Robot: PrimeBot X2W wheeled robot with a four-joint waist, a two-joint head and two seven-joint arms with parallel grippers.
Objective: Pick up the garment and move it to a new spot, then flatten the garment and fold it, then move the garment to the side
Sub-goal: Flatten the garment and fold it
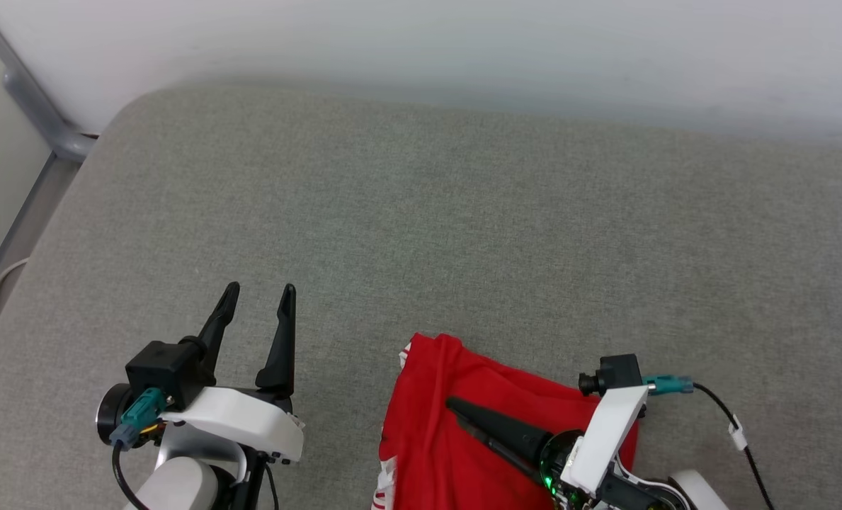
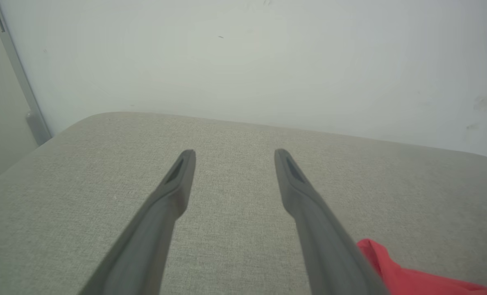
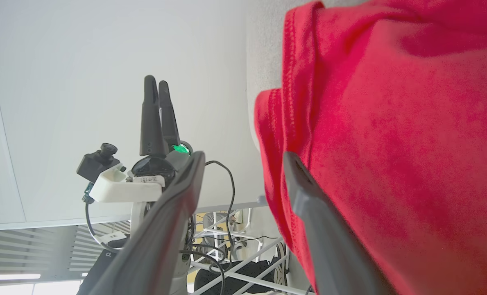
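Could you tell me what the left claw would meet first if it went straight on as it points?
The way looks free over the grey surface; probably the white wall first, though depth is unclear.

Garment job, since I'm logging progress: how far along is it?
Done, it seems: the garment lies as a compact red bundle at the near edge of the grey surface; how neatly folded, I cannot tell. In hand: nothing; the right gripper is open over it, the left gripper open over bare surface. Remaining: probably moving it aside.
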